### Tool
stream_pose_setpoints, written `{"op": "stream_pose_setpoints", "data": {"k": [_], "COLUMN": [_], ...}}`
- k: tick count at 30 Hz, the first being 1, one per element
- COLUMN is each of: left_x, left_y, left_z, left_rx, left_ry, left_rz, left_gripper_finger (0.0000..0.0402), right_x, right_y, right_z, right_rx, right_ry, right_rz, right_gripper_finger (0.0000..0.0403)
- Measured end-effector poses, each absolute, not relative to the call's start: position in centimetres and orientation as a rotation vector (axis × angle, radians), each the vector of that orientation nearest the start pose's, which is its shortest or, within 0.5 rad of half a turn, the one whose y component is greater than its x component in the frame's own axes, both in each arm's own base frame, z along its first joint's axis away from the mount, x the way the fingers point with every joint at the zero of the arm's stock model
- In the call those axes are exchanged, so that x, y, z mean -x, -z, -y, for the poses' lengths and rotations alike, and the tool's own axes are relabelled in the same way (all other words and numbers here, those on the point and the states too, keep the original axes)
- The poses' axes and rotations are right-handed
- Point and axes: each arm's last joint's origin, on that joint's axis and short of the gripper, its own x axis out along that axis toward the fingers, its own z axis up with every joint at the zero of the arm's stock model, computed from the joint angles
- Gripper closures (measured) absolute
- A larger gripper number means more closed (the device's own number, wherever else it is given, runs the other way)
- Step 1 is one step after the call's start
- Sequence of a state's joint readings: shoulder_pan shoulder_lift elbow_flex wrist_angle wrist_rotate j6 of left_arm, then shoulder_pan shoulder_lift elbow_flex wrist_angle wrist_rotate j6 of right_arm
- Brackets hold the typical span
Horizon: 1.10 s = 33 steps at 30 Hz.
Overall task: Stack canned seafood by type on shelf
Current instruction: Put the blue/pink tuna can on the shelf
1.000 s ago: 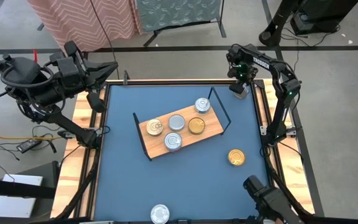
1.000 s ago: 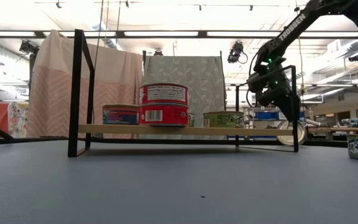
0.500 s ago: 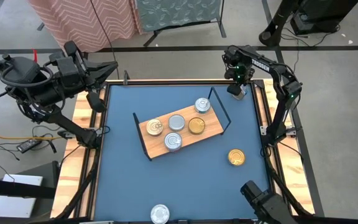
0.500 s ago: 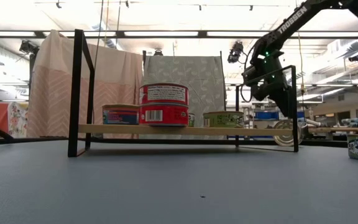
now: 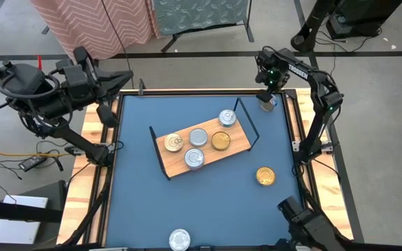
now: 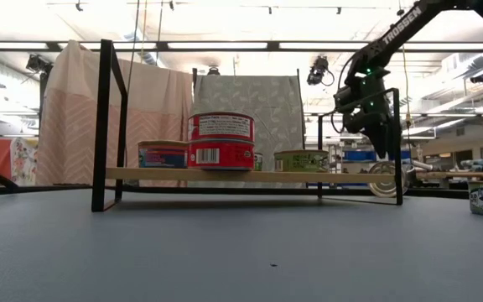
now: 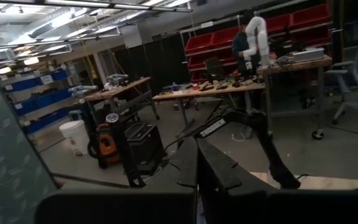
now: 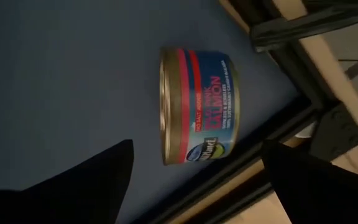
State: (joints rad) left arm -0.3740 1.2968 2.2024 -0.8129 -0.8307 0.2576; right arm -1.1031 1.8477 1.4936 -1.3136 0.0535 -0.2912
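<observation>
Hovering item: right gripper [image 8: 191, 180], fingers [image 8: 98, 180] spread wide, above a salmon tin [image 8: 197, 106] lying on its side beyond the shelf [image 5: 204, 148]'s far end near the counter [image 5: 187, 202] rim; recommend descending squarely, straddling its flat faces before closing.

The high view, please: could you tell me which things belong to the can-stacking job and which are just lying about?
Job:
shelf
six cans on shelf
gold can
silver can
salmon can under right gripper, jaws open

Lying about:
pink cloth
patterned cloth
floor cables
</observation>
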Motion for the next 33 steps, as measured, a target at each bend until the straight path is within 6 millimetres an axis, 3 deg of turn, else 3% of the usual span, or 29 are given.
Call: {"op": "stream_pose_setpoints", "data": {"k": [6, 10, 24, 33], "left_x": [-14.0, -14.1, -14.3, -14.3], "left_y": [-59.7, -59.7, -59.8, -59.8], "left_z": [3.3, 3.3, 3.4, 3.4], "left_rx": [-0.191, -0.188, -0.184, -0.184], "left_ry": [-0.44, -0.441, -0.442, -0.442], "left_rz": [0.033, 0.038, 0.048, 0.048], "left_gripper_finger": [0.039, 0.0389, 0.0389, 0.0389], "right_x": [-14.4, -13.6, -13.3, -13.0], "right_y": [-22.6, -22.0, -21.5, -19.7], "right_z": [30.5, 30.5, 30.6, 29.5], "right_rx": [-0.693, -0.815, -0.85, -0.919], "right_ry": [0.654, 0.633, 0.623, 0.58], "right_rz": [-1.513, -1.442, -1.408, -1.441], "right_gripper_finger": [0.005, 0.0052, 0.0054, 0.0083]}}
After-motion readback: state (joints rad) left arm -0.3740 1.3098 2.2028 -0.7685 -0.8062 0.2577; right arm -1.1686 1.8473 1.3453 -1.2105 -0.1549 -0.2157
